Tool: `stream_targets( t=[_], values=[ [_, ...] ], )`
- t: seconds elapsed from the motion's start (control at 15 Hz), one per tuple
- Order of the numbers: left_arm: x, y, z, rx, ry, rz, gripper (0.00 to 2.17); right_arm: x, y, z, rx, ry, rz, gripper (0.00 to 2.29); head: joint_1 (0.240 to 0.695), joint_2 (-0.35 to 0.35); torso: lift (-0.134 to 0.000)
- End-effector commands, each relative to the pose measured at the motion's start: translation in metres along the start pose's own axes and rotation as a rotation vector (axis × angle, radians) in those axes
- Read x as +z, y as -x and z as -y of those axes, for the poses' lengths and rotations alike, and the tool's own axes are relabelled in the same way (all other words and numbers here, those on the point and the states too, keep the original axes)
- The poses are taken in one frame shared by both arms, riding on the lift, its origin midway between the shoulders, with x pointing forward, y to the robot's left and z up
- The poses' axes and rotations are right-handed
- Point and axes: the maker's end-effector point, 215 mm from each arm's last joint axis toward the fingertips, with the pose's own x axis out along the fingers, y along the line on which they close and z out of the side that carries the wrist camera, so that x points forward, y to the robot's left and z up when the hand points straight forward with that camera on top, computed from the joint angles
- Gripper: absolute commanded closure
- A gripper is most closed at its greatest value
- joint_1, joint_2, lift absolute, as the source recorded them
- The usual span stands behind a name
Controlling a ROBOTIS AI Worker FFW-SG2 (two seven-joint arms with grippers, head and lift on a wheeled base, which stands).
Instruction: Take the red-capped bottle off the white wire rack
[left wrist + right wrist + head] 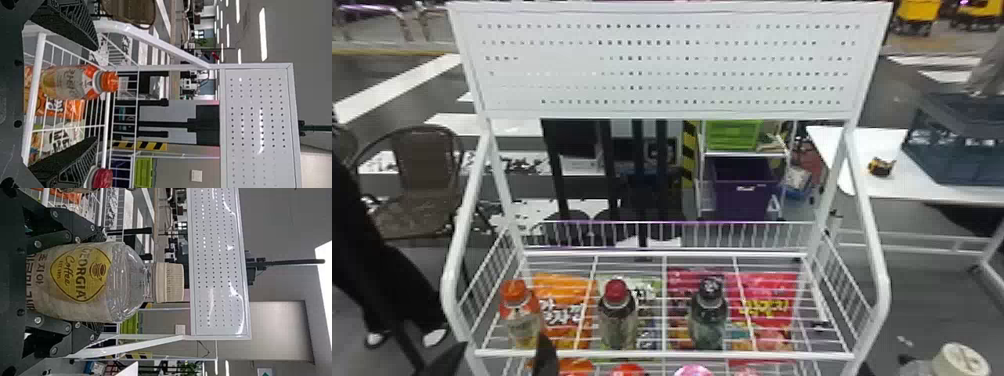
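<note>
**Removing the Red-Capped Bottle: Left Gripper Alignment**

The right gripper point(98, 282) is outside the front right corner of the white wire rack point(662, 355), its jaws closed around an upright cream-capped bottle point(131, 278). Keep this arm clear during the pick.

The left gripper point(95, 94) is at the front left corner, jaws spread. The opening faces the orange-capped bottle point(519, 312); the red-capped bottle point(617, 320) stands upright farther right, along the front edge, left of its midpoint, outside the opening.

Procedure (judged):
1. Back the left jaws off the front edge before shifting right, so that neither finger sweeps the orange-capped bottle.
2. Centre the opening on the red cap and keep the jaws level above the front rail.
3. Advance until the body is between both pads. Close gently; the plastic may flex or turn.
4. Lift straight up, then withdraw over the front edge. A low pull may catch the base on the rail or wires.

Count, near to far:
- Cream-capped bottle: one.
- Partly visible packages point(577, 368) below the front edge: four.
- Orange-, red- and black-capped bottles point(708, 325) along the front edge: one each.
- Bags beneath the shelf wires: four; orange point(564, 286), green point(646, 286), magenta point(682, 287), red point(772, 286).
- Perforated panel point(652, 65) above the rear edge: one.
</note>
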Motion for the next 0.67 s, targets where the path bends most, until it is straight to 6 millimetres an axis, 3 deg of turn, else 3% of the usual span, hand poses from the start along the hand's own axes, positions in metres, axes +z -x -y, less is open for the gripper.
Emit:
stream_targets(
  t=[0.0,0.27,0.4,0.6],
  values=[
    [-0.022,0.007,0.027,-0.049,0.047,0.043,0.08,0.001,0.001,0.0,0.0,0.001,0.003,1.43,0.499,0.0,0.0],
    [-0.075,0.002,0.082,-0.13,0.055,0.027,0.08,0.004,0.003,-0.001,0.0,0.003,0.01,1.43,0.499,0.0,0.0],
    [-0.085,-0.007,0.107,-0.163,0.054,0.032,0.08,0.005,0.005,0.001,-0.002,0.008,0.014,1.43,0.499,0.0,0.0],
    [-0.084,-0.027,0.13,-0.185,0.046,0.047,0.08,0.01,0.009,0.003,-0.008,0.013,0.031,1.43,0.499,0.0,0.0]
  ],
)
